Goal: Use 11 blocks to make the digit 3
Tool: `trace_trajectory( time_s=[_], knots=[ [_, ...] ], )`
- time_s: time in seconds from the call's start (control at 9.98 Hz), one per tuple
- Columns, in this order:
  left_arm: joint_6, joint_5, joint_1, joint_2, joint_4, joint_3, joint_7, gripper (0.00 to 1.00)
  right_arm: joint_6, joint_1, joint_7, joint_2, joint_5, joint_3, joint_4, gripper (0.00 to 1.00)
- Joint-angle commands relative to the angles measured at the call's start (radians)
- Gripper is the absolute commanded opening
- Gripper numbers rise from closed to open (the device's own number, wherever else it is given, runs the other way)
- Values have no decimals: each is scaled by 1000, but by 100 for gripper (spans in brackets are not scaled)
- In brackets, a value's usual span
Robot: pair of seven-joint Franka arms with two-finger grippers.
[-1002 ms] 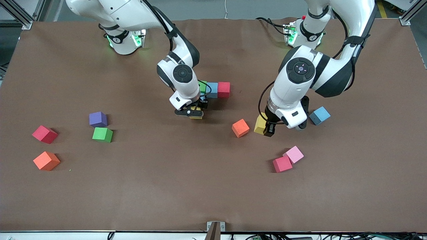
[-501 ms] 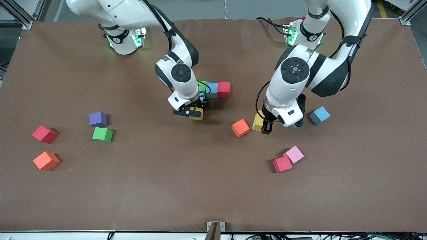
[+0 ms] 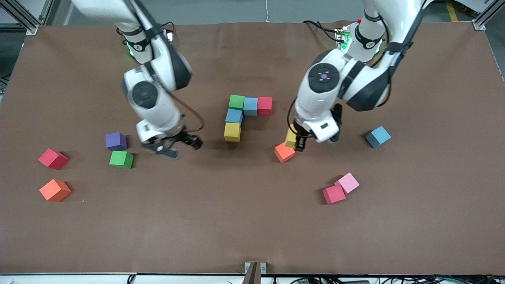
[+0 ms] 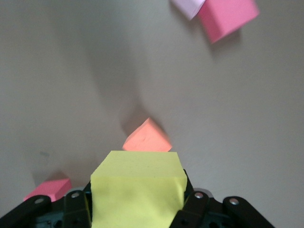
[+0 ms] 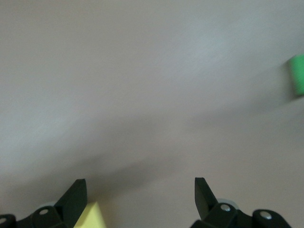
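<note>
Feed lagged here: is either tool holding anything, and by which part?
Left tool grips a yellow block by two opposite side faces, over the orange block. Right tool is open, empty.

brown table (image 3: 252,221), green block (image 3: 121,159), purple block (image 3: 115,141), pale pink block (image 3: 348,182)

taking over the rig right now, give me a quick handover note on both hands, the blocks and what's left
Left hand: shut on a yellow block, over the loose orange block.
Right hand: open, empty, over the table beside the loose green block.
Done: five touching blocks of the digit 3: a green, blue, red bar, then blue and yellow nearer the front camera.
Left: six blocks to place, the held yellow included. Other loose blocks lie toward both ends of the table.
</note>
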Motion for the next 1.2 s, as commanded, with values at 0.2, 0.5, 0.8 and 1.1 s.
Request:
trace_trajectory(
  time_s=[0.2,0.5,0.8,1.1],
  knots=[
    [-20,141,-155,208,153,8,-312,13,16,-307,-404,30,-25,20,-6,100],
    [-6,195,-224,317,217,16,-402,13,56,-375,-545,109,-126,20,-15,100],
    [28,209,-302,397,291,77,-443,13,139,-410,-562,122,-132,21,-123,100],
    [92,209,-331,420,290,85,-471,13,213,-441,-566,123,-131,23,-194,100]
  ],
)
